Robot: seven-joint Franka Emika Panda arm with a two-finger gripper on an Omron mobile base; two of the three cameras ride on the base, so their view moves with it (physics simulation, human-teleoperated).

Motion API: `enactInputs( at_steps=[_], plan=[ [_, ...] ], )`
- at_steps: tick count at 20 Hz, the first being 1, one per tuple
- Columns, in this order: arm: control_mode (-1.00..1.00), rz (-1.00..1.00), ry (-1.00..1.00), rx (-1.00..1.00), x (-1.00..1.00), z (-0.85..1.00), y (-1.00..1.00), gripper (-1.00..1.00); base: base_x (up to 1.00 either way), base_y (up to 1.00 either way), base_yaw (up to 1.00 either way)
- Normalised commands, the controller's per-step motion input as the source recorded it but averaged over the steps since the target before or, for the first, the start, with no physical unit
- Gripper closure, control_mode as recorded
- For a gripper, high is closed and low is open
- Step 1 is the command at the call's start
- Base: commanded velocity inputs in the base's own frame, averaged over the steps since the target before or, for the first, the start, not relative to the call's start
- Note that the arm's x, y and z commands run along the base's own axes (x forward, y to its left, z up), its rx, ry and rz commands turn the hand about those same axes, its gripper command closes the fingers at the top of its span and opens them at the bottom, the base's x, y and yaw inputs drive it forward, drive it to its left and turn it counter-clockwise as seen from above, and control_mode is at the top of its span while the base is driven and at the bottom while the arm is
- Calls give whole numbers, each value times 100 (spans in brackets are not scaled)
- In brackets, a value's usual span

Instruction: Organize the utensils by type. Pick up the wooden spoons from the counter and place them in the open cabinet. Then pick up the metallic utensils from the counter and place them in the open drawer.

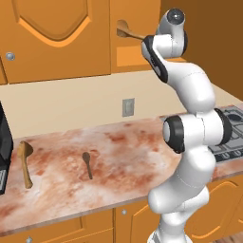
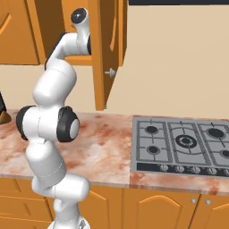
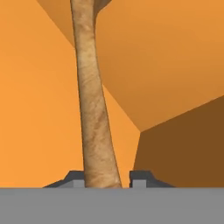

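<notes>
The arm reaches up into the open cabinet (image 1: 137,52), its hand at about 12 o'clock from the base in the left base view. A wooden spoon (image 1: 129,33) projects from the hand toward 9 o'clock, its bowl inside the cabinet opening. In the hand view the gripper (image 3: 107,178) shows its two dark fingertips (image 3: 75,178) flanking the spoon's handle (image 3: 94,109) — a narrow gap appears at the tip on the 3 o'clock side, so whether the jaws grip the handle or have just let go cannot be told. The handle runs from 6 o'clock to 12 o'clock across the orange cabinet interior. On the counter (image 1: 128,156) a second wooden spoon (image 1: 25,163) lies at the 9 o'clock side, bowl toward the wall. A smaller dark spoon (image 1: 88,164) lies well apart from it toward the middle — material not distinguishable. In the right base view the cabinet door (image 2: 105,49) stands open, and a hob (image 2: 181,145) occupies the counter at 3 o'clock.
</notes>
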Motion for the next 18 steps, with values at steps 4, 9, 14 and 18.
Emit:
enactInputs(
  at_steps=[4,9,14,18],
  plan=[
    [-100,0,10,-1,31,-23,48,-100,0,0,0],
    [-100,0,1,0,6,-22,29,-100,0,0,0],
    [-100,0,-9,0,-6,-17,40,-100,0,0,0],
    [-100,0,-21,0,-46,-19,31,-100,0,0,0]
  ],
)
